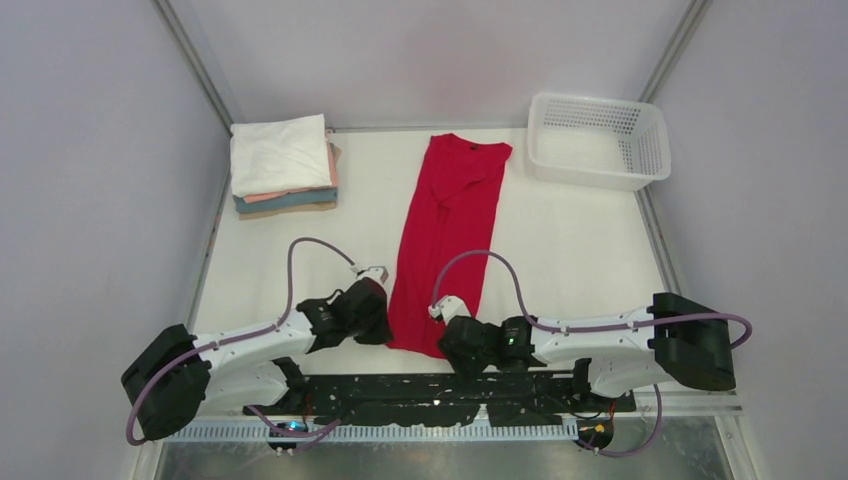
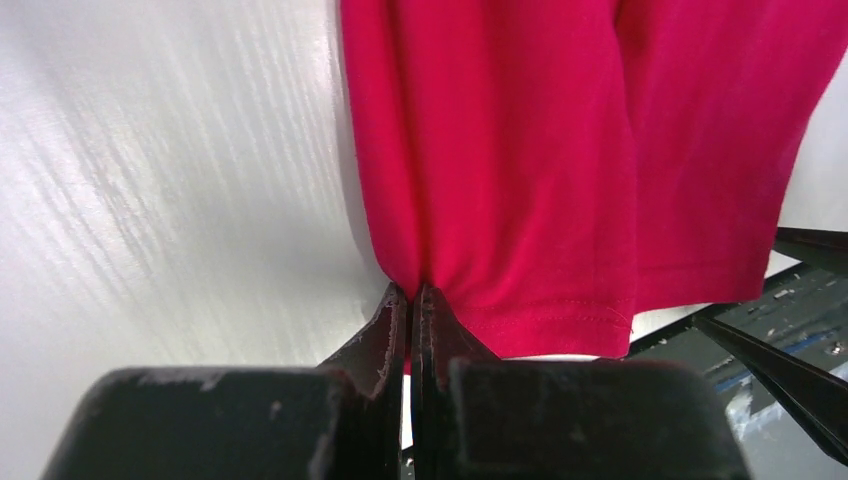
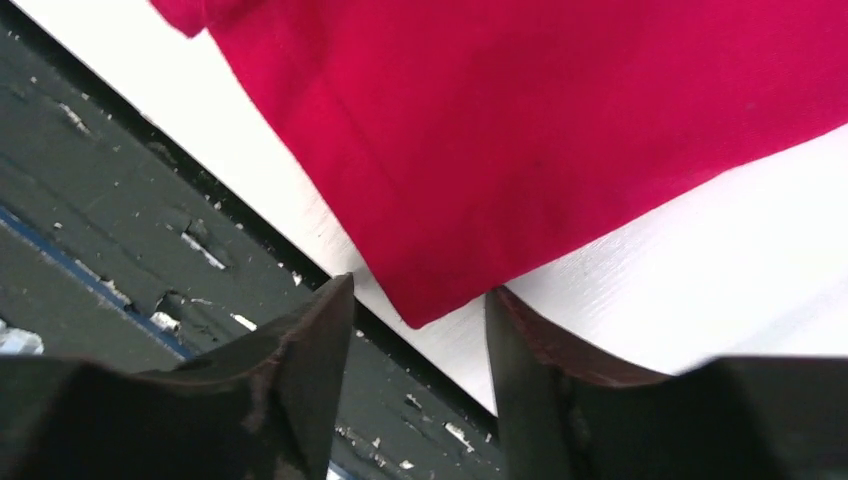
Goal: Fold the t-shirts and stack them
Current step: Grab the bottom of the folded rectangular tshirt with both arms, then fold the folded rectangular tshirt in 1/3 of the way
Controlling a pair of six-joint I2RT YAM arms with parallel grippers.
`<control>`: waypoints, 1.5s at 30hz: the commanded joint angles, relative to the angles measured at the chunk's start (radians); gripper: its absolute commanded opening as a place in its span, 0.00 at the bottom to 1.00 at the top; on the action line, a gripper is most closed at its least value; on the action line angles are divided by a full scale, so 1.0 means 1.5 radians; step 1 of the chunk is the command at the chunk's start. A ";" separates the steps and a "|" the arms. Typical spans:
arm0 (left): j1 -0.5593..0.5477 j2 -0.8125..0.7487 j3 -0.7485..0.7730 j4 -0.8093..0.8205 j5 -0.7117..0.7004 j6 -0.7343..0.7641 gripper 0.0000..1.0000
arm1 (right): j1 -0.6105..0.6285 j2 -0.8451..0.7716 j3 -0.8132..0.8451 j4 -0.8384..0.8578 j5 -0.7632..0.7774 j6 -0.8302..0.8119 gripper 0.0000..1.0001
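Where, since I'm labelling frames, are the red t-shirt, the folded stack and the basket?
red t-shirt [image 1: 445,225], top view, middle of the cloth.
folded stack [image 1: 280,155], top view, white shirt on top.
basket [image 1: 598,170], top view, near wall.

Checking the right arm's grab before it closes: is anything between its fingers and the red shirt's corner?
Nothing visible. The right gripper stands open astride the red t-shirt's near corner, only bare table around it. The left gripper is shut on the hem's other corner.

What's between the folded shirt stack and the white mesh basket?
Top view: the collar end of the plain red cloth t-shirt, bare white tabletop either side.
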 commanded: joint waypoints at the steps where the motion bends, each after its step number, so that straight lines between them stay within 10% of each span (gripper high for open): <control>1: 0.001 -0.008 -0.026 0.028 0.032 -0.017 0.00 | 0.004 0.003 -0.013 0.045 0.051 0.026 0.51; 6: 0.001 -0.040 -0.034 -0.010 0.021 -0.024 0.00 | 0.004 -0.019 -0.021 0.014 0.064 0.049 0.07; 26: 0.001 -0.162 0.074 -0.078 -0.032 0.001 0.00 | -0.081 -0.218 -0.027 -0.010 -0.022 0.047 0.06; 45: 0.176 0.296 0.496 -0.029 -0.037 0.116 0.00 | -0.487 -0.066 0.087 0.202 -0.037 -0.073 0.06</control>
